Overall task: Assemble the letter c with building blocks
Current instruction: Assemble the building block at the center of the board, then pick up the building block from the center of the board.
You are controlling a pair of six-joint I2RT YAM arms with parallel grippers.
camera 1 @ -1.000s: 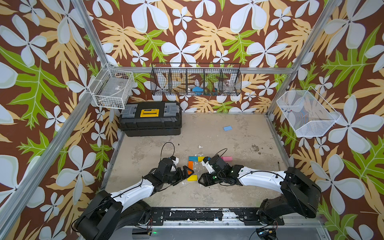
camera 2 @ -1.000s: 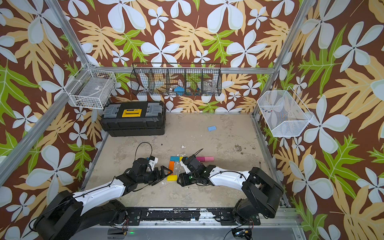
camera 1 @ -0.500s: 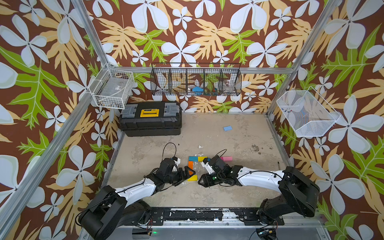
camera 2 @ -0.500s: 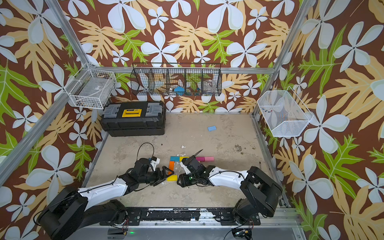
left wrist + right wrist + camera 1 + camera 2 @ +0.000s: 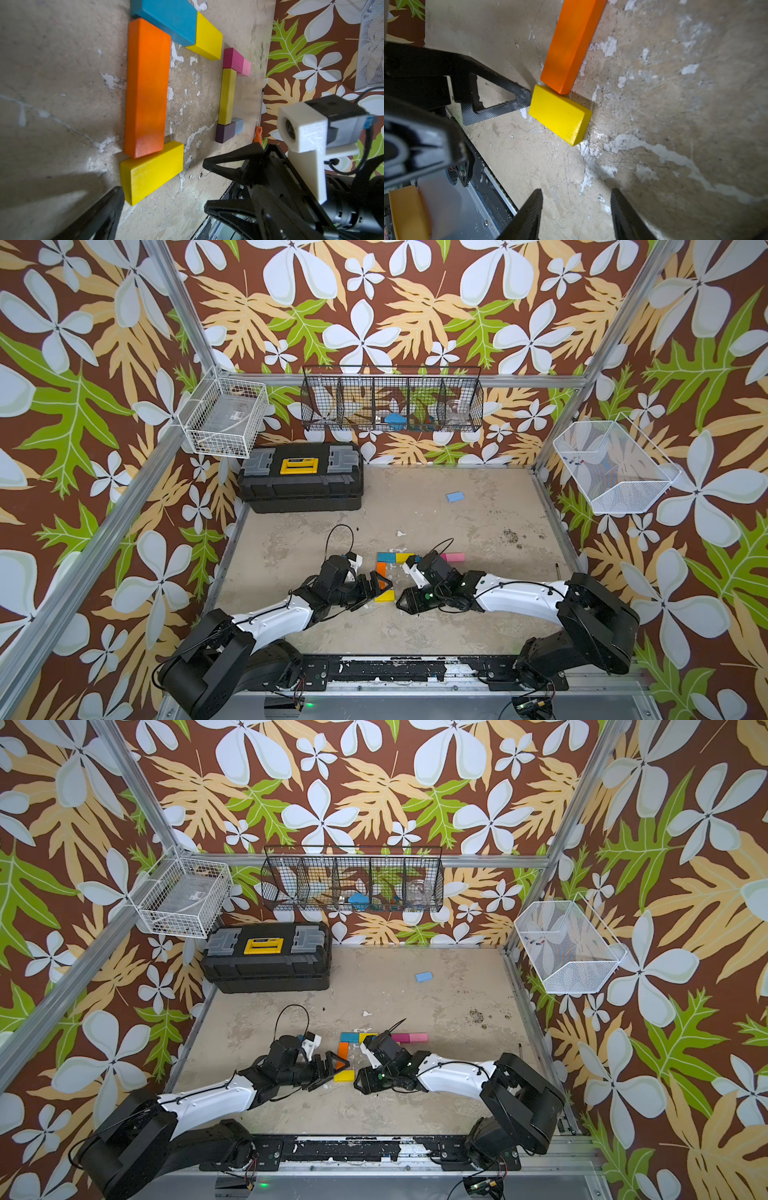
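Note:
Building blocks lie flat at the table's front middle: a teal block (image 5: 385,556) (image 5: 168,18) and a yellow block (image 5: 404,558) end to end, a long orange block (image 5: 381,570) (image 5: 146,87) (image 5: 573,45) below the teal one, and a second yellow block (image 5: 384,595) (image 5: 152,172) (image 5: 558,114) at its near end, slightly askew. My left gripper (image 5: 376,593) is open around this yellow block's left end, and one of its fingers (image 5: 517,99) touches the block. My right gripper (image 5: 405,601) (image 5: 576,193) stands open just right of the block, holding nothing.
More blocks lie to the right: magenta and pink (image 5: 452,558) (image 5: 236,61), olive yellow (image 5: 227,96), purple (image 5: 224,133). A light blue block (image 5: 454,496) sits far back. A black toolbox (image 5: 301,479) stands back left. An orange-handled screwdriver (image 5: 258,134) lies near the right wall.
My left gripper has crept a little to the right, closer onto the near yellow block. The right arm and the blocks have not visibly moved.

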